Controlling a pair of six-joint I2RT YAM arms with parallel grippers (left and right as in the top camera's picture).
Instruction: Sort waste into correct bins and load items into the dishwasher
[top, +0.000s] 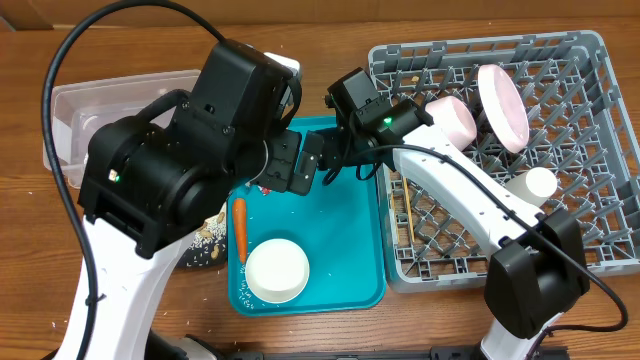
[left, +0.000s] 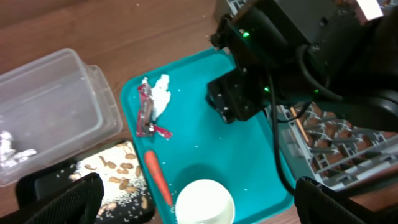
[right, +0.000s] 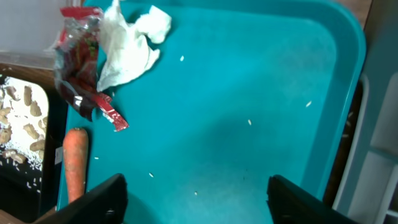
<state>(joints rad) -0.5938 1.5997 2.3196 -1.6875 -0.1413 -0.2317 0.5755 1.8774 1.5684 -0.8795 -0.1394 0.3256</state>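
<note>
On the teal tray (top: 350, 240) lie a red shiny wrapper (right: 81, 68), a crumpled white tissue (right: 130, 43), an orange carrot (top: 240, 228) and a white bowl (top: 277, 270). My right gripper (right: 196, 193) hangs open over bare tray just right of the wrapper and carrot, nothing between its fingers; its black body (left: 239, 99) also shows from the left wrist. My left gripper (left: 199, 190) is wide open, high above the bowl (left: 205, 202) and the carrot (left: 158, 177). The grey dishwasher rack (top: 590, 150) holds pinkish dishes (top: 503, 105).
The clear tub (top: 70, 110) stands at the far left with a few white scraps inside. A black tray (left: 118, 180) of peanuts in their shells and rice sits left of the teal tray. My left arm's bulk (top: 180, 150) hides much of that side from overhead.
</note>
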